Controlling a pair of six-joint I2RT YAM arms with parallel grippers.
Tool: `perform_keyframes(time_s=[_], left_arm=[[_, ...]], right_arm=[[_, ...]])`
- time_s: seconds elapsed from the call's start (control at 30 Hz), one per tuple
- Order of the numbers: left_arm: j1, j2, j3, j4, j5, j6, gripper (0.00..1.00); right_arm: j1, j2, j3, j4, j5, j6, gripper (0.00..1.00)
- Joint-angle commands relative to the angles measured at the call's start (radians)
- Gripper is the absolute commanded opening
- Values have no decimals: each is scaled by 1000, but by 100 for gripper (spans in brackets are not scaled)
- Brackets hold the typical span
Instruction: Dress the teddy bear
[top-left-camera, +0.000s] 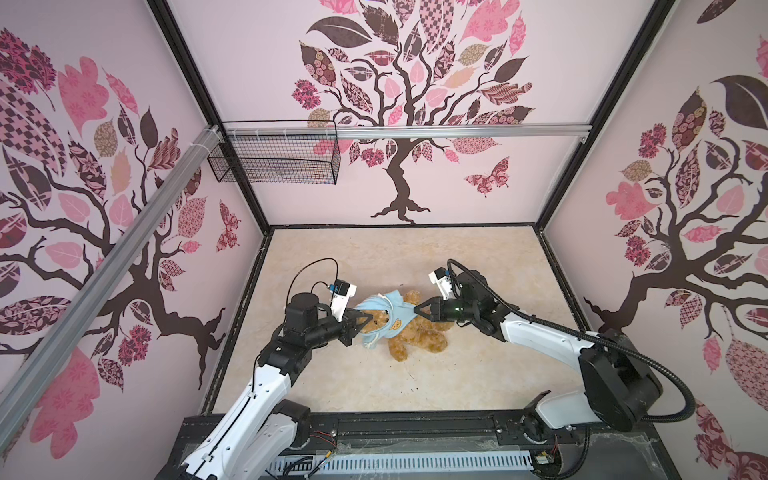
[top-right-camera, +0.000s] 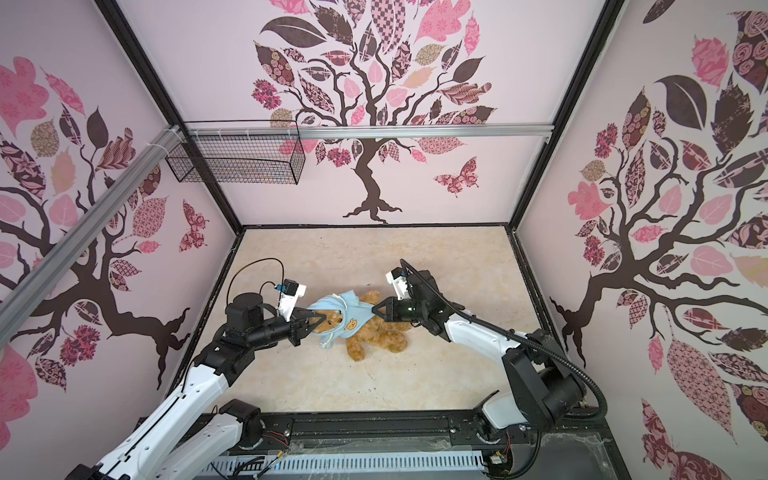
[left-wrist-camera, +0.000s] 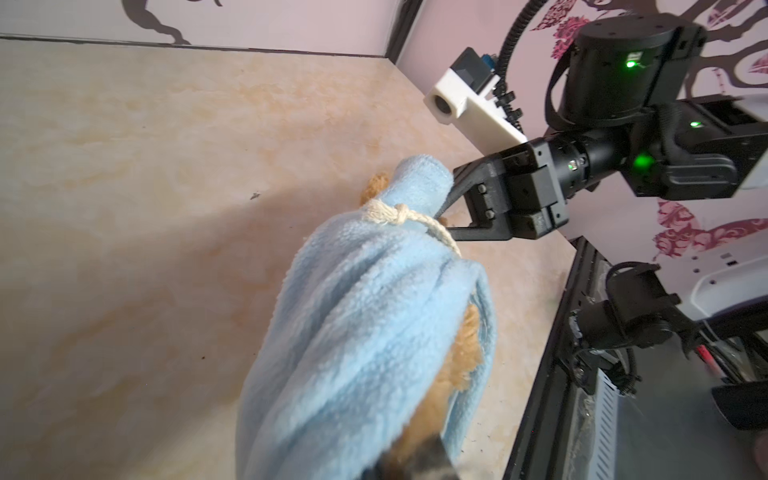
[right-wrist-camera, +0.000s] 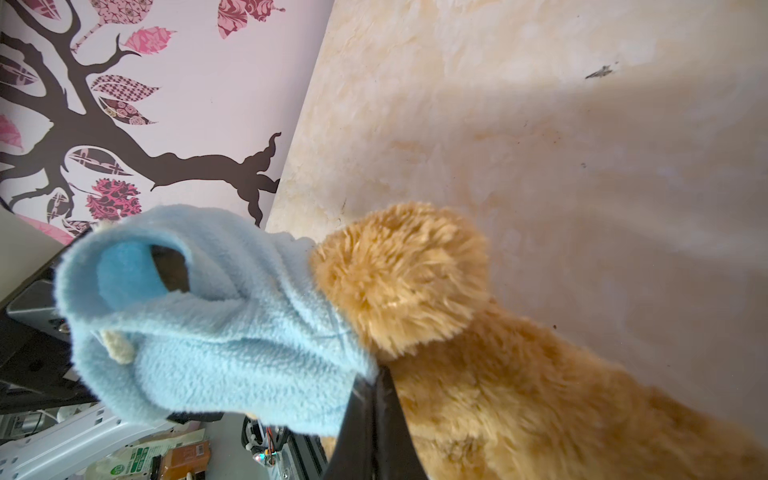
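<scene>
On marbled beige tabletop (top-left-camera: 374, 257), teddy bear (top-left-camera: 419, 338), blue shirt (top-left-camera: 400, 319), tree-print walls (top-left-camera: 540, 178)

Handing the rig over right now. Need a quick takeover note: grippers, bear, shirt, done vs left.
Golden-brown shaggy plush teddy bear: lying on the beige marbled table, with the light-blue fleece shirt bunched over its head and chest.
Left gripper: shut, fingers pinching the bear's fur at the head end.
Right gripper: shut on the shirt's edge, by the torso.
Done: shirt is over the head end, stretched by the right gripper.
Left: one sleeve is empty, one arm is bare outside the cloth, and the belly and legs are uncovered. Probably feed the arms in, then pull the hem down.
</scene>
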Motion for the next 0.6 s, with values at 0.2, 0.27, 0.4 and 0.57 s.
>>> perform_keyframes(time_s=[0.2,0.27,0.4,0.57], left_arm=[[-142,20,109,-87,-27,429,0],[-141,17,116,-84,-46,485,0],[-141,21,138,-88,-109,601,0],[-142,7,134,-60,-93,719,0]], right_arm=[[-20,-129,50,-134,-129,-195,14],[-23,-196,61,-231,-68,-257,18],[-24,-344,51,-298,49,-323,30],[-23,-425,18,-199,32,-304,42]])
